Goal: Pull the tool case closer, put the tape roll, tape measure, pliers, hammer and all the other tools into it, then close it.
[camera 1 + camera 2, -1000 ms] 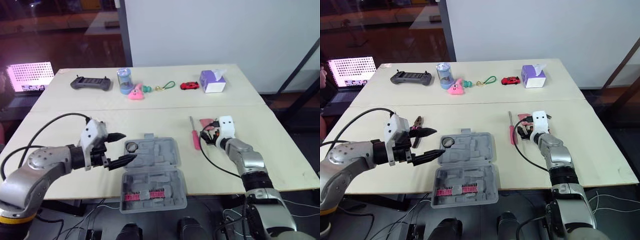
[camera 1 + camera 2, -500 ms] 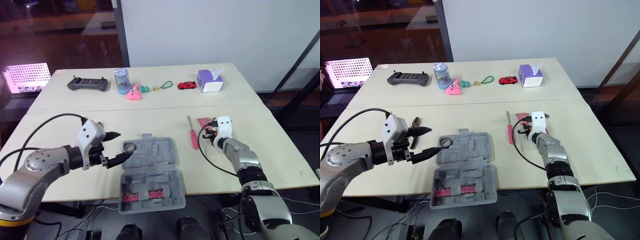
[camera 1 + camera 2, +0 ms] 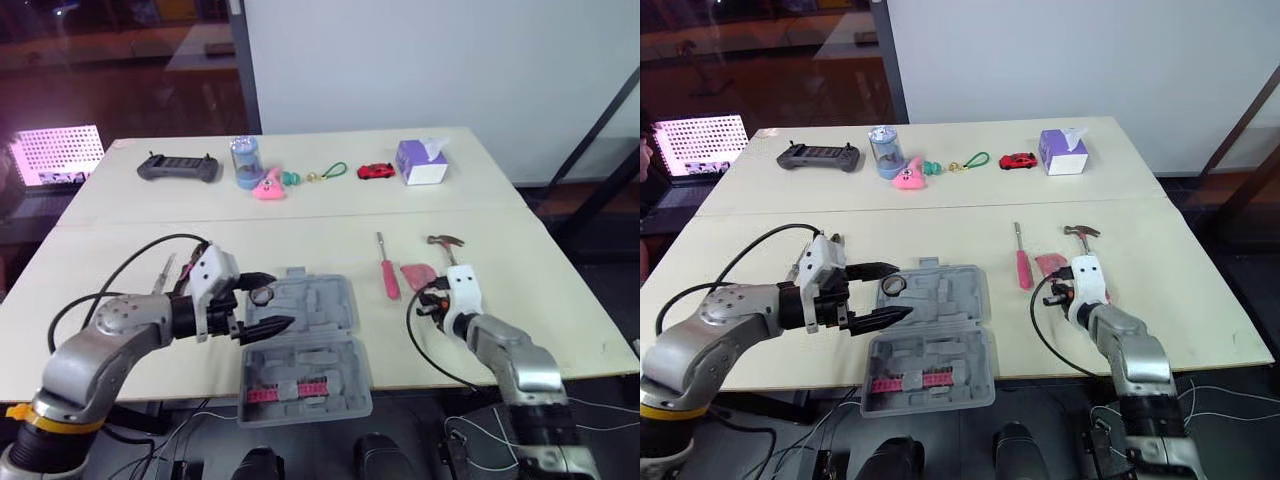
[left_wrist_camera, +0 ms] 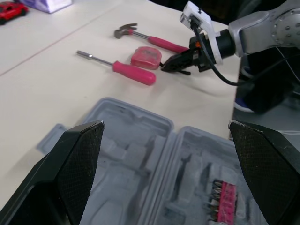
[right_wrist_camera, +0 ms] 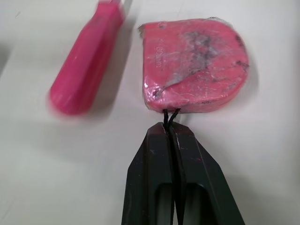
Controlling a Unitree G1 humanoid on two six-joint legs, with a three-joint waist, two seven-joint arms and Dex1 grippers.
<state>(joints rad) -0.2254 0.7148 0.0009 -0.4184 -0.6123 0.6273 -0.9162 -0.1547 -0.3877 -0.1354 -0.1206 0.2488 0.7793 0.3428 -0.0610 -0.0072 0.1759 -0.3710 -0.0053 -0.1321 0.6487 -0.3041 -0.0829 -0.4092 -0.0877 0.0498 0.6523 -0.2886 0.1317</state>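
Beige worktop [image 3: 330, 235]: carries the tools, all within both arms' reach.
Case [image 3: 310, 345]: grey plastic, lid open flat at the near edge, ready for loading.
Left end effector [image 3: 280, 300]: spread wide over the case's left side, holding nothing.
Right end effector [image 5: 169, 136]: pinched on the tape measure's black cord, likely to lift it by that.
Hammer [image 3: 443, 241], screwdriver [image 3: 388, 272]: right of the case, not yet packed.
Tape measure [image 5: 194, 65]: on the worktop between them.
Roll [image 3: 263, 294]: in the case's far-left corner.
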